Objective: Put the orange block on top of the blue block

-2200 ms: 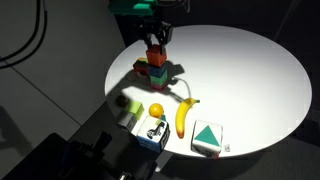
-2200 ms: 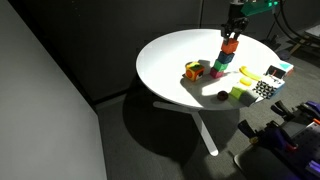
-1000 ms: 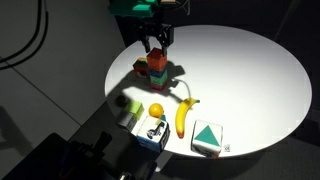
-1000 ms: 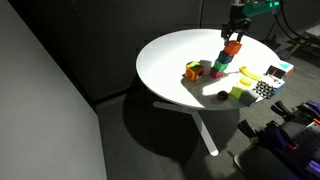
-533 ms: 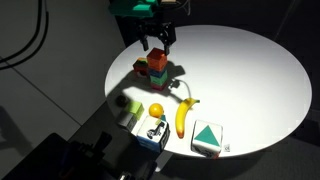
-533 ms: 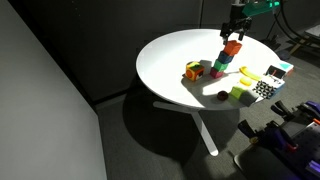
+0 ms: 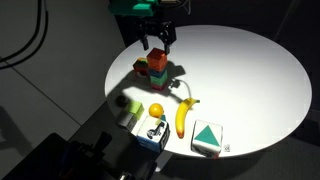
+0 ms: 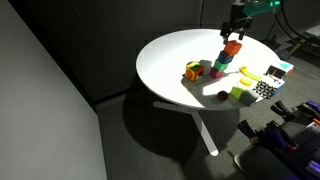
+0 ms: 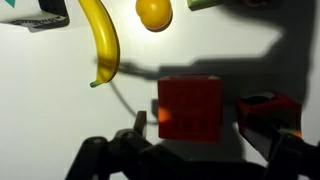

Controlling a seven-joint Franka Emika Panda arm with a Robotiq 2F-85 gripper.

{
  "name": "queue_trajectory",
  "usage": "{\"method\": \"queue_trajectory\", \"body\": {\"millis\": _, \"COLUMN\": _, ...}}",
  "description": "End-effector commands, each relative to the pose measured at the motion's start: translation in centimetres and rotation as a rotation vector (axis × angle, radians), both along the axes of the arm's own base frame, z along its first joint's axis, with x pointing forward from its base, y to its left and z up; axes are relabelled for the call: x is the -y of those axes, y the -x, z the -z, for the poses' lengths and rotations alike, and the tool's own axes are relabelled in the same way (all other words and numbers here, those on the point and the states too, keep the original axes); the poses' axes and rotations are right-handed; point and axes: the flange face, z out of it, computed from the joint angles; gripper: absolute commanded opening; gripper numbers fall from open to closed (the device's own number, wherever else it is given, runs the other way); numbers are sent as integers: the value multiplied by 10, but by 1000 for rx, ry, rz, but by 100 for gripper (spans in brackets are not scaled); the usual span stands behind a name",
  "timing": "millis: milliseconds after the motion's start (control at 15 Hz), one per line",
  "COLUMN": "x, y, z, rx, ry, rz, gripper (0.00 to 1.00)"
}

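The orange block (image 7: 157, 59) (image 8: 232, 47) sits on top of the blue block (image 7: 157, 73) (image 8: 228, 60), making a small stack at the far side of the round white table (image 7: 240, 70). My gripper (image 7: 158, 40) (image 8: 237, 24) hangs just above the stack, open and holding nothing. In the wrist view the orange block (image 9: 190, 107) fills the middle of the picture, with my gripper (image 9: 190, 128) spread wider than the block; its dark fingers (image 9: 140, 123) stand off the block's sides. The blue block is hidden under the orange one there.
A yellow multicoloured cube (image 8: 192, 70) lies next to the stack. A banana (image 7: 182, 117) (image 9: 103, 45), an orange fruit (image 7: 156, 111) (image 9: 153, 12), a white box with a green triangle (image 7: 207, 138) and small boxes (image 7: 152, 130) sit nearer the table edge.
My jaws have opened and let go of the orange block, which stays on the blue block. The arm has barely moved.
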Motion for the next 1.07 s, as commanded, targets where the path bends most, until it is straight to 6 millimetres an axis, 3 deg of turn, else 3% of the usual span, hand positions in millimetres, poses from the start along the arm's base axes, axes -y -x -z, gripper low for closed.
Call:
{"method": "queue_trajectory", "body": {"millis": 0, "x": 3, "y": 6, "z": -13, "rx": 7, "ry": -2, "rz": 15, "gripper": 100}}
{"method": "queue_trajectory", "body": {"millis": 667, "x": 6, "y": 14, "z": -41, "rx": 71, "ry": -23, "rz": -4, "gripper": 100}}
{"method": "queue_trajectory", "body": {"millis": 1000, "x": 5, "y": 38, "z": -53, "rx": 57, "ry": -38, "rz": -22, "gripper": 100}}
